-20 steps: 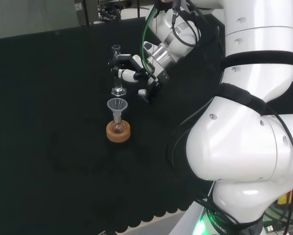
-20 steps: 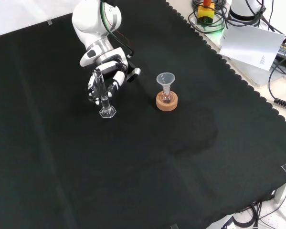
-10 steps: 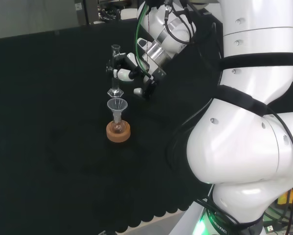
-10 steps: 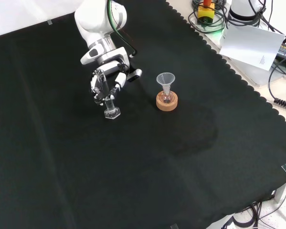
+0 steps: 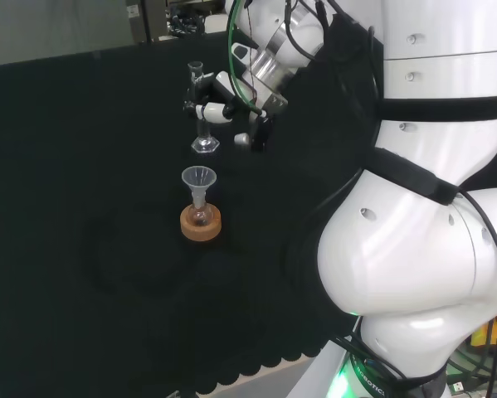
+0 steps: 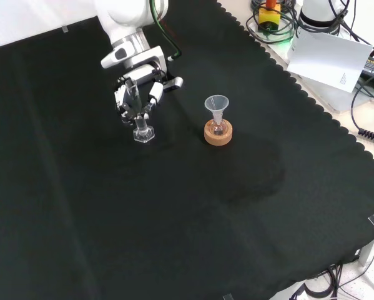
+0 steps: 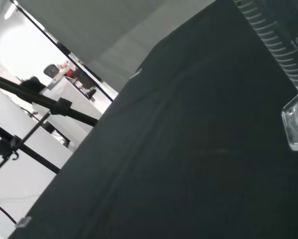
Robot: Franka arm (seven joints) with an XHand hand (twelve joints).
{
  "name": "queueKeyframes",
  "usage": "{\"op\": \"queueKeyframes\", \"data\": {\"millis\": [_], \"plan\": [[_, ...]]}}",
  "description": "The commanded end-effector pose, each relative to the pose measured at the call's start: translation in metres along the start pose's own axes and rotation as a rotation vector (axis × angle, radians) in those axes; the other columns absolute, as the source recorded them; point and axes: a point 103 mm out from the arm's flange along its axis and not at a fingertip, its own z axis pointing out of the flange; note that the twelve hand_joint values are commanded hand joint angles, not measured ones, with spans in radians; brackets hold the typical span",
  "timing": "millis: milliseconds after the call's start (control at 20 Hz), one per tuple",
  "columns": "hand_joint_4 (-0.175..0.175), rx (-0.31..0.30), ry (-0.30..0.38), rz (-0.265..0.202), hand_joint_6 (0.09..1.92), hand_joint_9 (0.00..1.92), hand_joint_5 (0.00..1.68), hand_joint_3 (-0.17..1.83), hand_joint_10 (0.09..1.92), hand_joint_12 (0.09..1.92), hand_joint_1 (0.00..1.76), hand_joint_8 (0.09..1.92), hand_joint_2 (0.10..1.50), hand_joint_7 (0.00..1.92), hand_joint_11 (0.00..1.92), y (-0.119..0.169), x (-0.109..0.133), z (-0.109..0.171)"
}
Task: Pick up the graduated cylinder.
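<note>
A clear glass graduated cylinder (image 5: 202,116) with a hexagonal foot hangs upright above the black cloth. The hand (image 5: 218,106) has its fingers curled round the tube, shut on it. In the front view the cylinder (image 6: 142,128) shows below the hand (image 6: 137,94), its foot lifted off the cloth. Up close in the wrist view, the cylinder (image 7: 283,55) shows its printed scale marks and its foot.
A small flask with a clear funnel (image 5: 199,184) in its neck stands on a cork ring (image 5: 201,223), just near of the held cylinder in the head view. In the front view the funnel and flask (image 6: 217,117) stand to the hand's right. Cables and paper (image 6: 330,56) lie past the cloth's right edge.
The hand has risen with the cylinder in it; the foot has come up off the cloth. The funnel and flask have not moved.
</note>
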Motion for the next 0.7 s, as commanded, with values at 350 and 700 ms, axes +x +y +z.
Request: {"op": "queueKeyframes", "data": {"millis": [350, 700], "plan": [[-0.175, 0.061, -0.123, 0.035, 1.03, 1.42, 0.97, -0.02, 0.09, 0.70, 1.15, 0.38, 1.13, 1.21, 1.28, -0.047, 0.016, -0.049], [-0.175, 0.111, -0.157, 0.029, 1.03, 1.43, 0.98, -0.02, 0.09, 0.70, 1.16, 0.37, 1.13, 1.22, 1.28, -0.077, 0.026, -0.065]]}}
